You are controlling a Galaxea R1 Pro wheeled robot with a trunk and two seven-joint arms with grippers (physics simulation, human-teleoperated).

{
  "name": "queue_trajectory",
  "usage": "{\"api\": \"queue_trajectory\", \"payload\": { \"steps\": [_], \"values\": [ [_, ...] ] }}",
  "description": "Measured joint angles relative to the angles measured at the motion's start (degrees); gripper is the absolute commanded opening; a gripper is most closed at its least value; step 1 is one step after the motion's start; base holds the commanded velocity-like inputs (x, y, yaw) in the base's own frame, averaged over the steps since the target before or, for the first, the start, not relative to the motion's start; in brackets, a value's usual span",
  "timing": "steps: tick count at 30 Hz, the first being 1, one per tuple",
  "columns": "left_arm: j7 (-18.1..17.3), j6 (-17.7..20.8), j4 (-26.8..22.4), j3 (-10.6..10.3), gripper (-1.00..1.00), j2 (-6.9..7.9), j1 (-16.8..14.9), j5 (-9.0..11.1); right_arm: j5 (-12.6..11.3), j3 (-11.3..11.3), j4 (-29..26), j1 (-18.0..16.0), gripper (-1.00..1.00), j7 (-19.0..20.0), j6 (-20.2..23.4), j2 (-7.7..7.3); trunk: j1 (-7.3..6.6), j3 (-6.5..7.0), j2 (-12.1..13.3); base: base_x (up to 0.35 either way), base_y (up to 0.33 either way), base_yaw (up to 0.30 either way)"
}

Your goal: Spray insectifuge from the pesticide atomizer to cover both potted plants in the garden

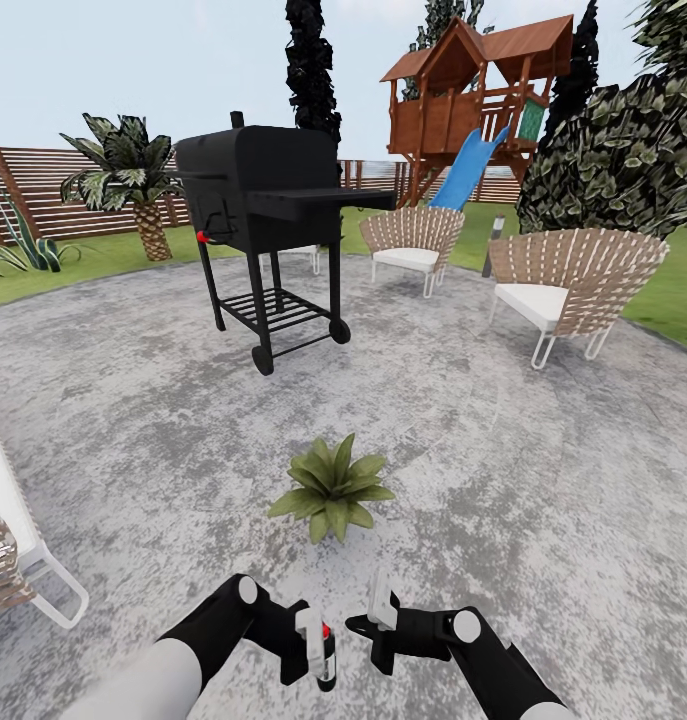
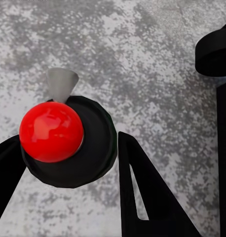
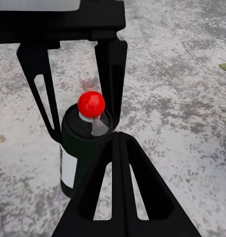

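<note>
Both arms reach forward and low, elbows out, forearms angling in toward each other so the wrists nearly meet. The left gripper (image 1: pixel 318 650) points down with its fingers (image 2: pixel 142 192) clamped on the atomizer (image 1: pixel 326 660) — the bottle stands upright between them. The right gripper (image 1: pixel 368 625) faces the left one, just beside it, fingers (image 3: pixel 120 187) pressed together — holding nothing.

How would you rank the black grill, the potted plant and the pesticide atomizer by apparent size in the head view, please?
1. Black grill, clearly largest, though farthest away.
2. Potted plant, mid-sized on the patio.
3. Pesticide atomizer, smallest, despite being nearest, held in the left end effector.
</note>
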Motion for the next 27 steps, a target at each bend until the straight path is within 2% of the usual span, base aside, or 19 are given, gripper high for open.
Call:
{"api": "queue_trajectory", "payload": {
  "steps": [27],
  "values": [
    [0.21, -0.45, 0.00, 0.34, -1.00, -1.60, -0.08, 0.80, 0.00, 0.01, 0.00, 0.00, -1.00, 0.00, -0.01, 0.38, 0.00, 0.00, 0.00, 0.000, 0.000, 0.000]
  ]
}}
